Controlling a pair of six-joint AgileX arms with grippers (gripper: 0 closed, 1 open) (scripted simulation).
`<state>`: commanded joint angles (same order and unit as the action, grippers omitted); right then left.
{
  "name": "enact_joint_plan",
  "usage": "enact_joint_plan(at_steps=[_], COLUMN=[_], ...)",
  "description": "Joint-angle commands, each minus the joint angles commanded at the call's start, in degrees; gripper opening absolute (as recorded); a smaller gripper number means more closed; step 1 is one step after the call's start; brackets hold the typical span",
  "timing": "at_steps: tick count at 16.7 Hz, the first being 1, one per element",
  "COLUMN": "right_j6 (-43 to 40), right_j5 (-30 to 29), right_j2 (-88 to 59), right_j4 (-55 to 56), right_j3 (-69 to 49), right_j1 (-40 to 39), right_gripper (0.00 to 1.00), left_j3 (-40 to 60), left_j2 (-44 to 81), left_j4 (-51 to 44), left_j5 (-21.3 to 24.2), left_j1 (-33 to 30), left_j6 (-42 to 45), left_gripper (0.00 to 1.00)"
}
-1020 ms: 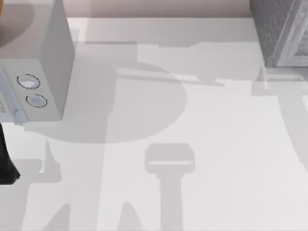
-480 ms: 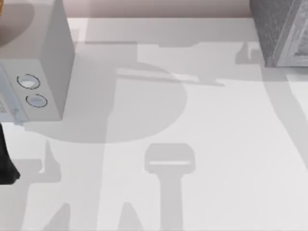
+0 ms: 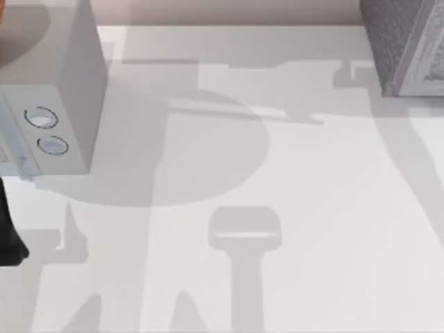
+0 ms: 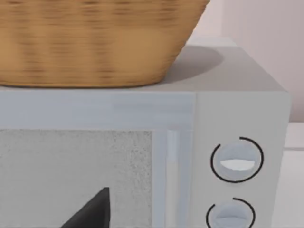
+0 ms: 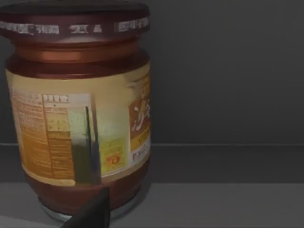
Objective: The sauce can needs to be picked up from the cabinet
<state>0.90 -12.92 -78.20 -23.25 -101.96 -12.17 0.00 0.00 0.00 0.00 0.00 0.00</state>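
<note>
The white table looks the same as a second ago, except for one thing on its right side. The grey shadow of the right arm, which lay on the open tabletop in front of the cabinet, has slid back and now sits against the cabinet's near corner. I judge from this that the right arm has pushed in towards the cabinet's opening. The cabinet itself, dark and speckled with a white-framed front, has not shifted at the top view's far right. On the left, neither has the pale microwave with its two round dials and the wicker basket on its roof. The left arm is parked at the table's left edge, unchanged, with the left gripper facing the microwave door. In the right wrist view the sauce can stands upright on the cabinet's grey shelf, with dark inner walls behind it. Its maroon lid is on and its orange label is turned towards the camera. The right gripper is just beside the can's base, though I cannot say whether they touch. Whether either claw is wide or narrow cannot be told. For the task this reads as the end of the approach — the can is not yet lifted, and closing on it looks like the next step.
</note>
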Motion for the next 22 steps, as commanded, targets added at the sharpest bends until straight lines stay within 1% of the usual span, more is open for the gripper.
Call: enact_joint_plan(at_steps=[6, 8, 14, 22], right_j6=[-0.1, -0.1, -0.1, -0.2], right_j5=[-8.8, -10.6, -10.5, -7.9], right_j2=[-13.7, -15.9, -16.6, -28.5], right_j4=[2.2, 2.7, 2.6, -0.5], right_j3=[-10.7, -12.8, -13.6, -28.8], right_j1=[-8.2, -9.8, -9.6, -6.9], right_gripper=[1.00, 1.00, 1.00, 1.00], left_j3=[0.0, 0.0, 0.0, 0.0], left_j2=[0.0, 0.0, 0.0, 0.0], left_j4=[0.0, 0.0, 0.0, 0.0], left_j5=[0.0, 0.0, 0.0, 0.0], left_j1=[0.0, 0.0, 0.0, 0.0], left_j6=[0.0, 0.0, 0.0, 0.0], left_gripper=[1.00, 1.00, 1.00, 1.00])
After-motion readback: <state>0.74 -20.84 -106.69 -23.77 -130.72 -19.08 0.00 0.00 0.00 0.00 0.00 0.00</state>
